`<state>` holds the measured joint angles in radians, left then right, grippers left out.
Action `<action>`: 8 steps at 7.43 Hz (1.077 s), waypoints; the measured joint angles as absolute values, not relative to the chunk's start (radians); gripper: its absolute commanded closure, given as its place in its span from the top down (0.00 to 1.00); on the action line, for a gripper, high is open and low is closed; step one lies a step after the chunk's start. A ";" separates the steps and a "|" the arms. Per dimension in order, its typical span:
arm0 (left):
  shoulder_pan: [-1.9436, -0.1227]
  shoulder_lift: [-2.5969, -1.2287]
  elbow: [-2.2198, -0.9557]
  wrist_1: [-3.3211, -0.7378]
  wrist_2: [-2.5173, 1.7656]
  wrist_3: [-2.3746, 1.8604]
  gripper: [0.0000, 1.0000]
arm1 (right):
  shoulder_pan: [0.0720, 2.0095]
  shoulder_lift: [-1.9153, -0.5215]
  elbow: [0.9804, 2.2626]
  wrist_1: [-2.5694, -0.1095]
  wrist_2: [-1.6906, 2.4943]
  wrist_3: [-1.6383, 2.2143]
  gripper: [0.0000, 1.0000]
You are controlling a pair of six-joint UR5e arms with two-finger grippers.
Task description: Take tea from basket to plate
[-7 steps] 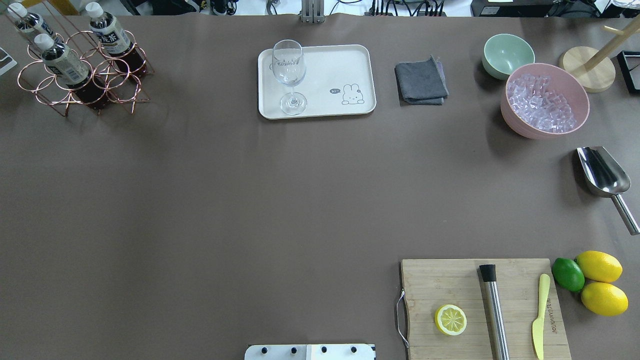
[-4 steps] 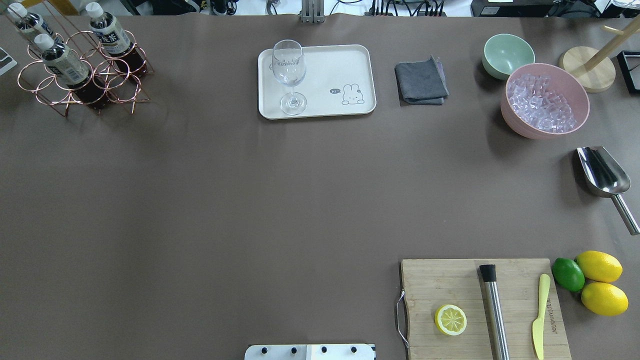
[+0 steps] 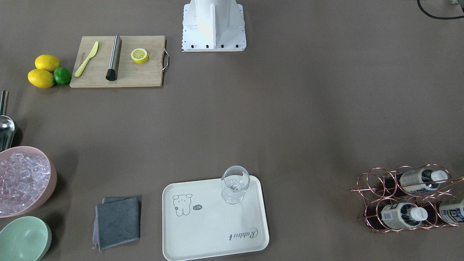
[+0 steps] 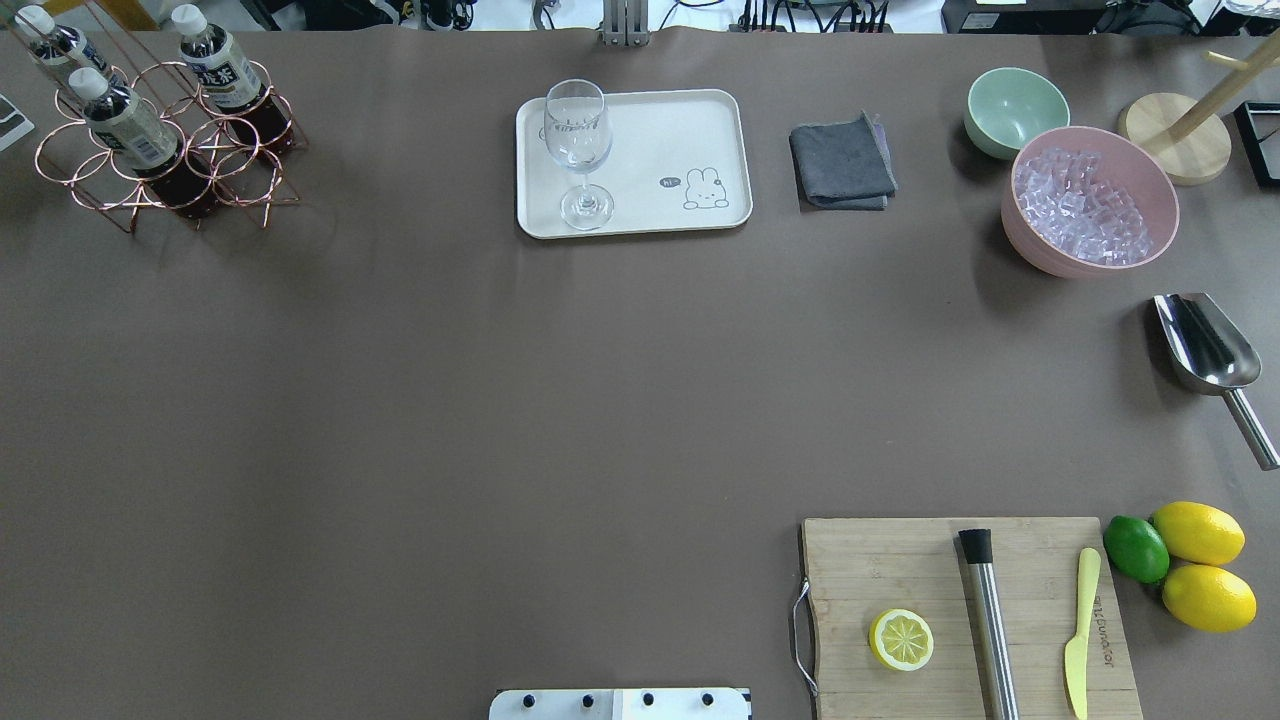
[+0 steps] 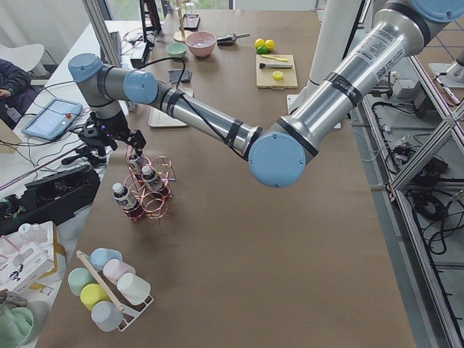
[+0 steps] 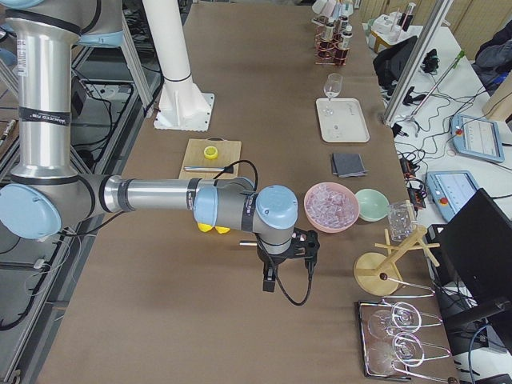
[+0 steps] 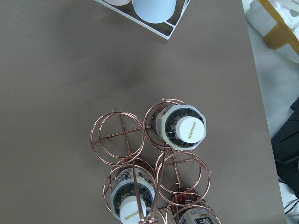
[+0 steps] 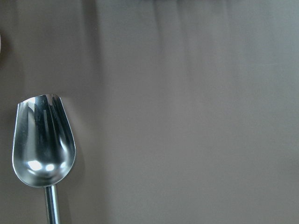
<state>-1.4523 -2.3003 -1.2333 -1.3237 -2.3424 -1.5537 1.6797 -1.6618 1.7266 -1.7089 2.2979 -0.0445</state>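
Three tea bottles [image 4: 215, 70] with white caps stand in the copper wire basket [image 4: 240, 190] at the table's far left corner. The left wrist view looks straight down on the basket [image 7: 117, 137] and a bottle cap [image 7: 189, 129]. My left gripper [image 5: 110, 136] shows only in the exterior left view, above the basket [image 5: 148, 196]; it is open. The cream plate [image 4: 650, 130] lies far centre, but near centre in the front-facing view [image 3: 214, 232]. My right gripper [image 6: 286, 268] shows only in the exterior right view, over the table near a scoop [image 8: 42, 140]; it is open.
A wine glass [image 4: 578, 150] stands on the plate's left part. A grey cloth [image 4: 842, 162], green bowl [image 4: 1015, 108] and pink bowl of ice [image 4: 1090, 200] lie to its right. A cutting board [image 4: 965, 610] with lemon half, steel rod and knife is near right.
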 measured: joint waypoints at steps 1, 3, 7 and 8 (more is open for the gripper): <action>-1.451 -2.308 -1.207 -1.347 -2.342 -1.564 0.98 | 1.680 -1.662 1.726 -1.709 2.298 -0.044 1.00; -1.444 -2.330 -1.165 -1.376 -2.342 -1.586 0.98 | 1.680 -1.661 1.727 -1.709 2.298 -0.045 1.00; -1.427 -2.335 -1.162 -1.403 -2.342 -1.633 0.97 | 1.680 -1.662 1.725 -1.709 2.298 -0.046 1.00; -1.421 -2.332 -1.164 -1.403 -2.343 -1.636 0.92 | 1.680 -1.662 1.724 -1.709 2.298 -0.046 1.00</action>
<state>-1.4214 -2.3320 -1.1636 -1.4034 -2.3433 -1.6365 1.6797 -1.6625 1.7245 -1.7089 2.2979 -0.0460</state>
